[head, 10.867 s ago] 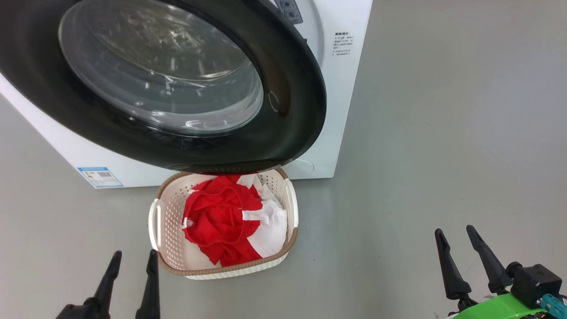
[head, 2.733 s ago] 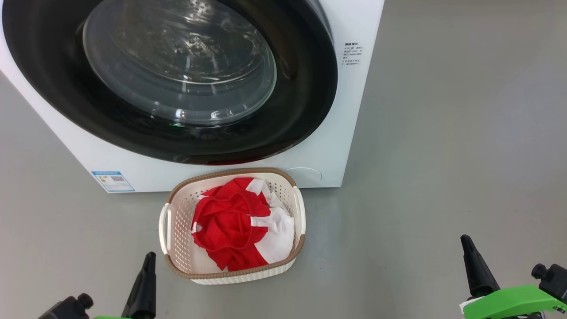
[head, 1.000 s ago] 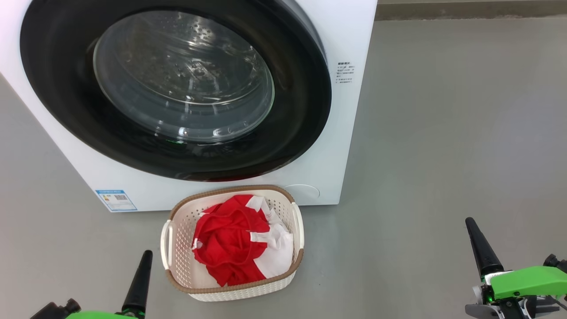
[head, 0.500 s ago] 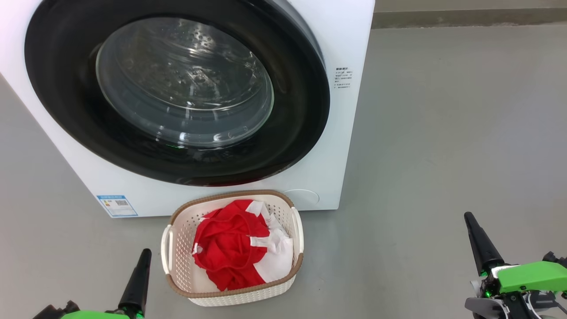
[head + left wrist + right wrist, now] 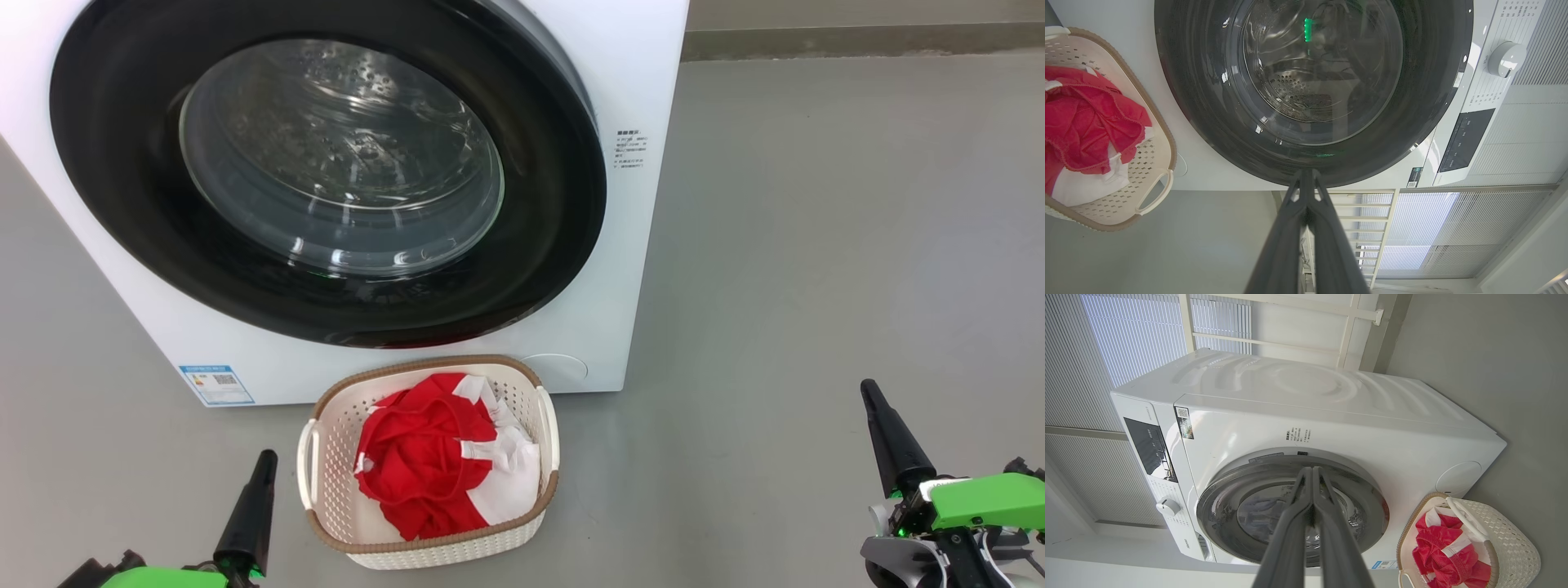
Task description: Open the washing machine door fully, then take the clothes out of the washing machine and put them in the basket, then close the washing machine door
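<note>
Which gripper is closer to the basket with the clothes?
Left. The left gripper is just beside the left side of the basket; the right gripper is far off to its right.

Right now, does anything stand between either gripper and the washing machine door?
Nothing visible does. Each wrist view looks along its shut fingers straight at the washing machine door, with nothing between. The basket, holding the clothes, sits on the floor below the door, off to the side of both lines.
</note>
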Robot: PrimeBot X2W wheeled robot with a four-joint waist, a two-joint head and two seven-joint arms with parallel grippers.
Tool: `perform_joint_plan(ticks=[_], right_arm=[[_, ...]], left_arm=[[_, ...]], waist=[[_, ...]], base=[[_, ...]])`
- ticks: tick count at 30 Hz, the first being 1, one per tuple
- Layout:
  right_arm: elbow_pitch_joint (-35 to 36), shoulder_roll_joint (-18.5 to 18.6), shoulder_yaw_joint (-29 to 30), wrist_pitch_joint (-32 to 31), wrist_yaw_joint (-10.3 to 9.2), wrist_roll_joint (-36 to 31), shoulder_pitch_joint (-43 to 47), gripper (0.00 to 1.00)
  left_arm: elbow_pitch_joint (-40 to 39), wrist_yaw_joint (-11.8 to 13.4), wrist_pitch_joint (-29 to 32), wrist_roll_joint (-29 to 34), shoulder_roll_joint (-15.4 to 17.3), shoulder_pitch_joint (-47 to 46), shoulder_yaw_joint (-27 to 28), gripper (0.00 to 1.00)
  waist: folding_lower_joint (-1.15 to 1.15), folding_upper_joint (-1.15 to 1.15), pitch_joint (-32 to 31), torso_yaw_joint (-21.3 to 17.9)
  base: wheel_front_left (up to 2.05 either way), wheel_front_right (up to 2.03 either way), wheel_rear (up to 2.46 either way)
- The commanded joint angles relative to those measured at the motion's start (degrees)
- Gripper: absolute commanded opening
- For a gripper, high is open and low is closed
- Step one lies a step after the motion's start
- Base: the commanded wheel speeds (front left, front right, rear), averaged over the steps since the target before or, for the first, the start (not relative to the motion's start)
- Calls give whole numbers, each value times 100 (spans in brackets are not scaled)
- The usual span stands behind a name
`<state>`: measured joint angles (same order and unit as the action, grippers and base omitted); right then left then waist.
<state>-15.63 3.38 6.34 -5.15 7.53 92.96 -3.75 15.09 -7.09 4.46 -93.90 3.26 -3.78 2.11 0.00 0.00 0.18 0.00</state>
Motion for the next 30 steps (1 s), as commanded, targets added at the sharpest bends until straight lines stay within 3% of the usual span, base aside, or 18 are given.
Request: perform_joint_plan(ticks=[1, 30], right_arm=[[168, 45, -112, -30, -4, 28, -231, 0], [165, 15, -71, -63, -4, -7, -234, 0]], left_arm=[[-115, -40, 25, -12, 122, -222, 218, 0], [-112, -40, 77, 42, 76, -227, 283, 0]], waist=[[0, 0, 0, 0], [0, 0, 0, 0]], base=[[0, 0, 0], [0, 0, 0]])
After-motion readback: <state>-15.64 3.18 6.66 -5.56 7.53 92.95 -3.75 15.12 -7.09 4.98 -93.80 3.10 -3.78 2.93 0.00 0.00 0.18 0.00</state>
